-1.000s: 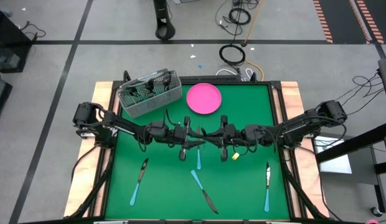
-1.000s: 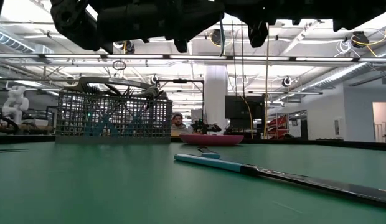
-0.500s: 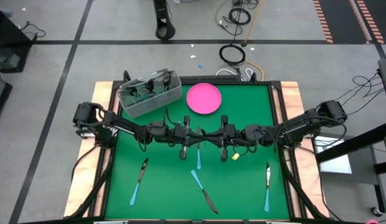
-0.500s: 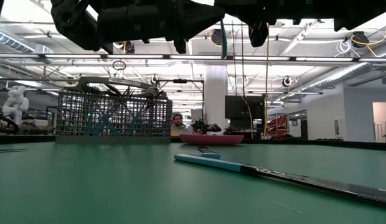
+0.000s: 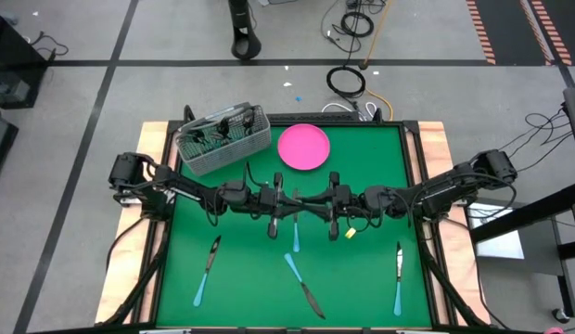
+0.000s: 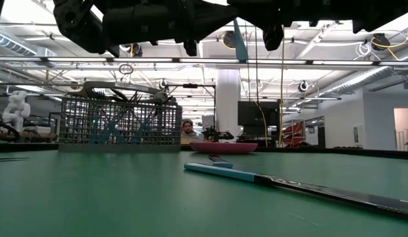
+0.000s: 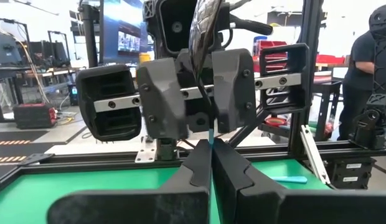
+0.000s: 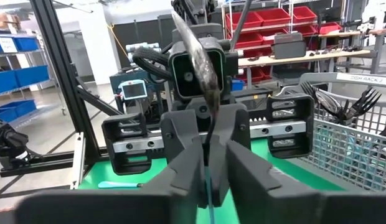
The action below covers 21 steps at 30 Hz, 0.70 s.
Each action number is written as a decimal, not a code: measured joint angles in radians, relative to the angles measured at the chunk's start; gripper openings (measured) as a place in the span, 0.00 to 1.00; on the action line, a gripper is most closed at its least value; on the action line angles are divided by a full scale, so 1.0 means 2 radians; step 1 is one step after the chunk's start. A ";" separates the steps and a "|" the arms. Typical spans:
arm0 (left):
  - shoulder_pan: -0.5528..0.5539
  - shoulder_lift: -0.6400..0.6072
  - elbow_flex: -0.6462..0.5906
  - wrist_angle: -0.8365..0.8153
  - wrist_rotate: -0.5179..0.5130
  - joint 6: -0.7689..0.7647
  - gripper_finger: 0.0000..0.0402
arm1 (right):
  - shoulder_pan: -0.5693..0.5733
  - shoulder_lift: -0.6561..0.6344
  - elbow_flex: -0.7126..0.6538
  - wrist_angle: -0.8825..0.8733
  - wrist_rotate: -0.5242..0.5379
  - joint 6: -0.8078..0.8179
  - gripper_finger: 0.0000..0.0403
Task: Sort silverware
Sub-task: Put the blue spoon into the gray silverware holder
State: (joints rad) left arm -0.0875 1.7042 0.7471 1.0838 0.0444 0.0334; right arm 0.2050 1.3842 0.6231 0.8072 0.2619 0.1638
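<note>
My two grippers meet tip to tip above the middle of the green table, left (image 5: 297,205) and right (image 5: 314,205). Between them stands a spoon (image 7: 204,28), its dark bowl up. Its light blue handle (image 6: 239,41) hangs below them, clear of the table. Only my left gripper is shut on the spoon; my right gripper is opening. My left fingers show in the left wrist view (image 7: 210,158), my right fingers in the right wrist view (image 8: 207,163). A grey wire-mesh basket (image 5: 223,139) at the far left holds several pieces of silverware. More silverware lies flat on the table. My left gripper pinches the spoon between its two fingers at the top of the blue handle (image 7: 210,135). It comes level from the table's left, across the spoon. The spoon stands upright, lifted clear. My right gripper is letting go of the spoon's stem (image 8: 209,134), just below the bowl (image 8: 194,46). It comes level from the table's right, facing my left gripper, across the spoon. The spoon is upright and clear of the table.
A pink plate (image 5: 303,147) lies at the far middle. Blue-handled pieces lie near the front: one at the left (image 5: 206,269), one in the middle (image 5: 302,283), one at the right (image 5: 397,276). Another blue handle (image 5: 295,238) lies below the grippers.
Both arms have kept still. The spoon's blue handle below the grippers has turned and tipped a little, and now shows a broader side in the low view.
</note>
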 joint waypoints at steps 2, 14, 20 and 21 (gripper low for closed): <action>0.000 0.000 0.000 0.000 0.000 0.000 0.00 | 0.000 0.000 0.000 -0.005 0.002 -0.002 0.25; 0.009 -0.001 0.000 0.000 0.000 0.004 0.00 | 0.000 -0.079 0.000 -0.137 0.000 -0.010 0.58; 0.018 -0.002 0.000 -0.002 -0.008 0.004 0.00 | 0.000 -0.143 0.000 -0.284 0.000 0.026 0.62; 0.020 -0.005 0.000 -0.008 -0.010 0.004 0.00 | 0.000 -0.152 0.000 -0.305 0.000 0.037 0.62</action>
State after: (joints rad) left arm -0.0473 1.6938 0.7471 1.0686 0.0239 0.0422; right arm 0.2053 1.0810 0.6235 0.1977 0.2611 0.2370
